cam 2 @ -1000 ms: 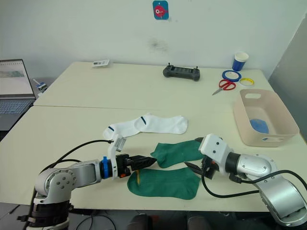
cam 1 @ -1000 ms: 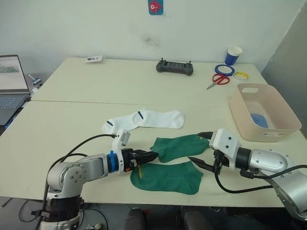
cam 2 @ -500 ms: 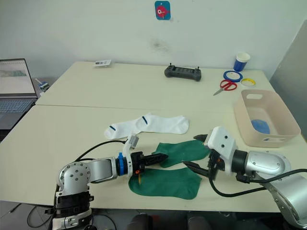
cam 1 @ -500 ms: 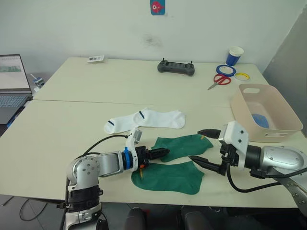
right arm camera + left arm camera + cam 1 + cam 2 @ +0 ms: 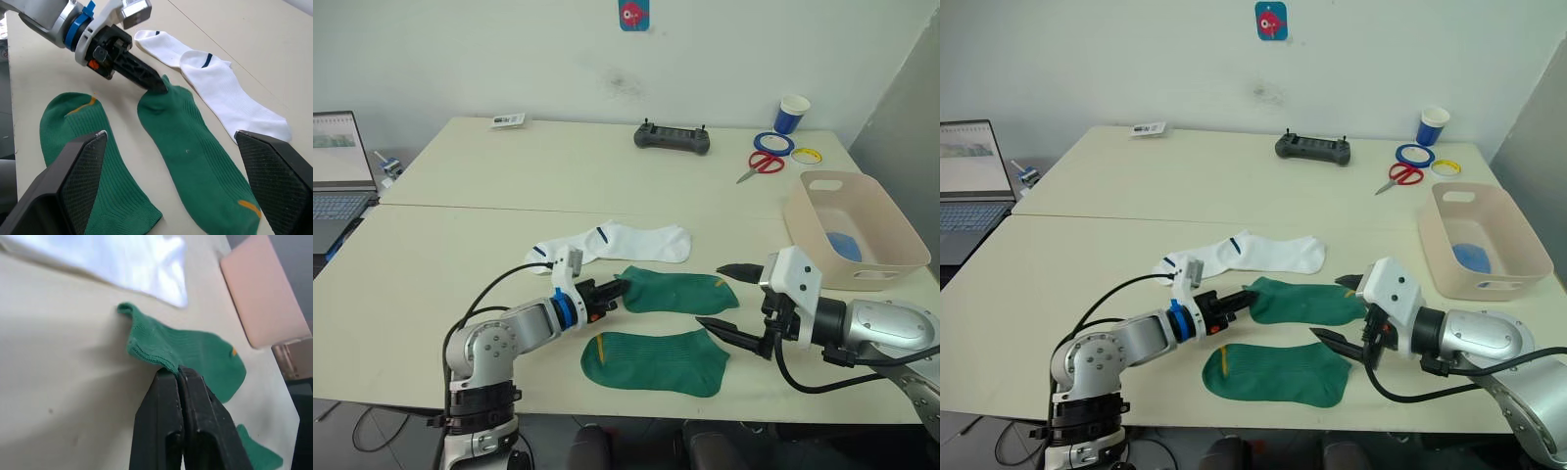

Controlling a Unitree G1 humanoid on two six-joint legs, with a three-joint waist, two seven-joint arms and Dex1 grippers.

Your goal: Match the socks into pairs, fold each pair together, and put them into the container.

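On the table, head views: beige table (image 5: 509,186) against a white wall; laptop (image 5: 337,162) at far left, controller (image 5: 673,137), scissors (image 5: 760,164), tape rings (image 5: 771,143), paper cup (image 5: 792,113) at the back
Container: pink bin (image 5: 862,264) at right edge, a blue sock (image 5: 843,245) inside
Socks: white pair (image 5: 607,245) mid-table, overlapping; upper green sock (image 5: 680,291) just in front of it; lower green sock (image 5: 656,360) near the front edge, apart from the upper one
Left gripper (image 5: 617,290): pinched onto the cuff of the upper green sock, forearm low over the table, pointing right
Right gripper (image 5: 720,297): fingers spread wide, empty, by the green socks' right ends
Left wrist view: fingers (image 5: 164,421) clamped together on the green cuff (image 5: 151,350), cuff lifted slightly
Right wrist view: both pads (image 5: 80,176) far apart, nothing between them, both green socks lie flat below
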